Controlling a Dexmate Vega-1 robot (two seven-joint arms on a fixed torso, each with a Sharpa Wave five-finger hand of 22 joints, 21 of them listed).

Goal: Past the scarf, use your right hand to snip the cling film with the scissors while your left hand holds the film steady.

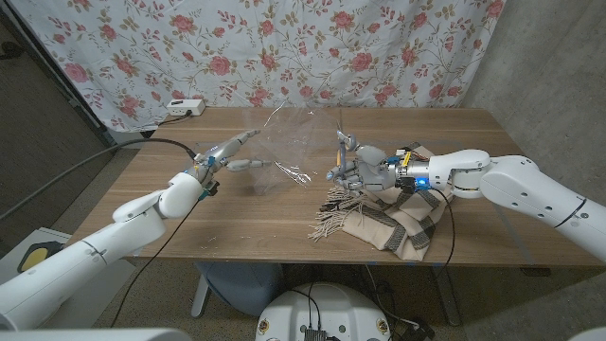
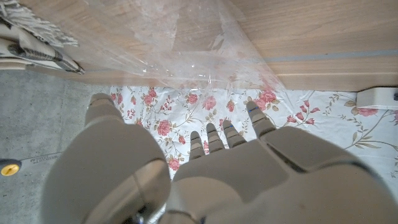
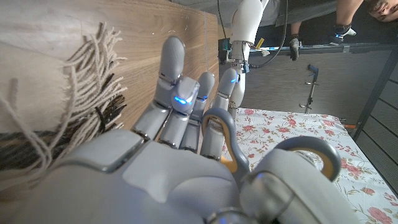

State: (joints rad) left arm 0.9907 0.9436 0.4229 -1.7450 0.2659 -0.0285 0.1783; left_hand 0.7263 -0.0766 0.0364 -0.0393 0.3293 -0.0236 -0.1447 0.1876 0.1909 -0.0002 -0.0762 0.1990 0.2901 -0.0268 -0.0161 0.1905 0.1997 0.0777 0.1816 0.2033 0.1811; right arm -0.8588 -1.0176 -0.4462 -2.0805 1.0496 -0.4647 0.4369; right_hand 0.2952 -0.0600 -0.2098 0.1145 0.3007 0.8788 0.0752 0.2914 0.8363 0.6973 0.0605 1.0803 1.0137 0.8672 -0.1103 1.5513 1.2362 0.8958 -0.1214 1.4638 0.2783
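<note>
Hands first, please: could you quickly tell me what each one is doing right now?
Left hand: reaches for the raised cling film.
Right hand: grips the scissors, blades up.

Head camera looks down from above and behind both arms across the whole wooden table (image 1: 284, 223) toward a floral curtain (image 1: 284, 47). Each wrist camera sits close behind its own hand, turned upside down: left hand (image 2: 205, 180), right hand (image 3: 186, 162). All three share table and curtain; the scarf (image 1: 388, 216) appears throughout.
</note>
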